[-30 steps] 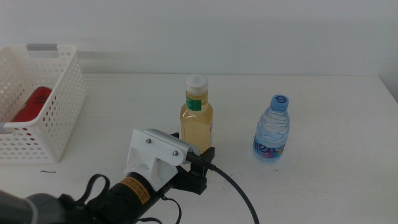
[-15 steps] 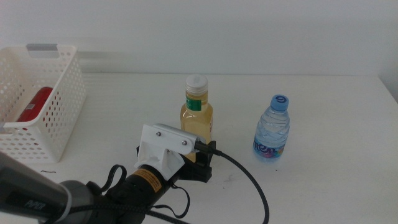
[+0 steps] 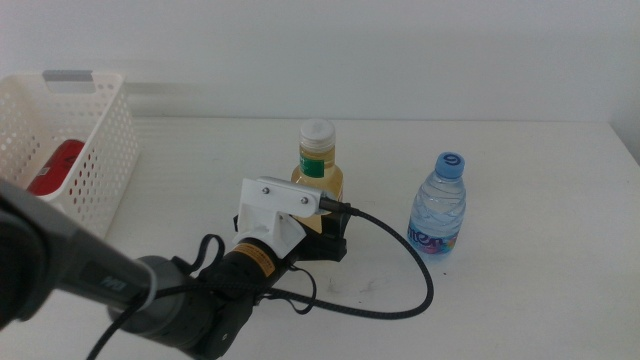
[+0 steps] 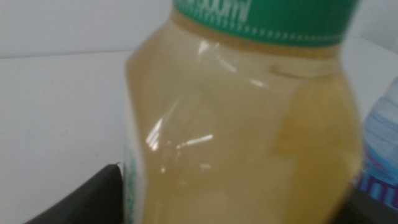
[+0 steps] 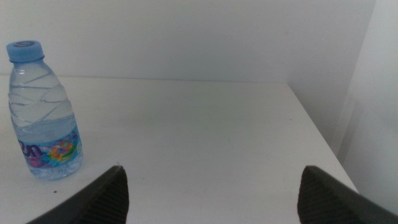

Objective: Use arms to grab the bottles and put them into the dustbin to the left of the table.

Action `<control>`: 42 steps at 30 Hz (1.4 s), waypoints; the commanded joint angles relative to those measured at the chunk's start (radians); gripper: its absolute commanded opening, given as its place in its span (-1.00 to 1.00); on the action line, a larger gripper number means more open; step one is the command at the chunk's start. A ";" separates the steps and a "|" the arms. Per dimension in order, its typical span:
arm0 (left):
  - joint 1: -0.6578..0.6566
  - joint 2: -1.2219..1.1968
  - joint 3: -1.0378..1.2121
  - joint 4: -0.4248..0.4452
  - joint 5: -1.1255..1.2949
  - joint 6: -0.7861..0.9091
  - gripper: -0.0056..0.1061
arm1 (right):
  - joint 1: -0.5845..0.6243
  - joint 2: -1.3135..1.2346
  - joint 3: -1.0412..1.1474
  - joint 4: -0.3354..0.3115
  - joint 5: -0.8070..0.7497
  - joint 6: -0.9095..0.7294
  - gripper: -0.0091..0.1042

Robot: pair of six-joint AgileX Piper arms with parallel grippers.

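Observation:
The tall yellow-liquid bottle [image 3: 318, 170] with a white cap stands mid-table. My left gripper [image 3: 322, 236] has reached it from the near side, open, one jaw on each side of its lower body. In the left wrist view the bottle [image 4: 242, 124] fills the picture between the two dark jaws. The small blue-capped water bottle [image 3: 438, 206] stands to its right, untouched, and also shows in the right wrist view [image 5: 45, 112]. The red can [image 3: 53, 167] lies inside the white dustbin [image 3: 100, 140] at the far left. My right gripper [image 5: 211, 202] waits open, raised over the table's right side.
A black cable [image 3: 405, 290] loops from the left wrist across the table in front of the bottles. The table's right edge [image 5: 317, 134] runs close beside the right gripper. Bare white tabletop [image 3: 200, 160] lies between the dustbin and the yellow bottle.
My left arm has moved forward and to the right, bringing its gripper up to the yellow bottle. Both bottles and the dustbin stayed put.

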 commanded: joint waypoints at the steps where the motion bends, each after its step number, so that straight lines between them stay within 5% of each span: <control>1: 0.006 0.033 -0.036 0.019 -0.005 -0.024 0.78 | -0.003 -0.004 0.004 -0.011 -0.009 -0.007 0.68; 14: 0.027 0.151 -0.162 -0.026 -0.005 0.007 0.70 | -0.003 -0.004 0.004 -0.011 -0.009 -0.007 0.68; 17: 0.037 0.151 -0.162 -0.004 0.006 0.027 0.40 | -0.003 -0.004 0.004 -0.011 -0.009 -0.007 0.68; 22: 0.047 0.037 -0.141 0.057 0.121 0.025 -0.42 | -0.003 -0.004 0.004 -0.011 -0.009 -0.007 0.68; 27: 0.047 -0.232 -0.082 0.113 0.461 -0.009 -0.91 | -0.003 -0.004 0.004 -0.011 -0.009 -0.007 0.68; 36: 0.075 -0.654 -0.179 0.105 1.267 -0.102 -0.92 | -0.003 -0.004 0.004 -0.011 -0.009 -0.007 0.68; 42: 0.298 -0.638 -0.519 0.027 1.864 0.174 -0.92 | -0.003 -0.004 0.004 -0.011 -0.009 -0.007 0.68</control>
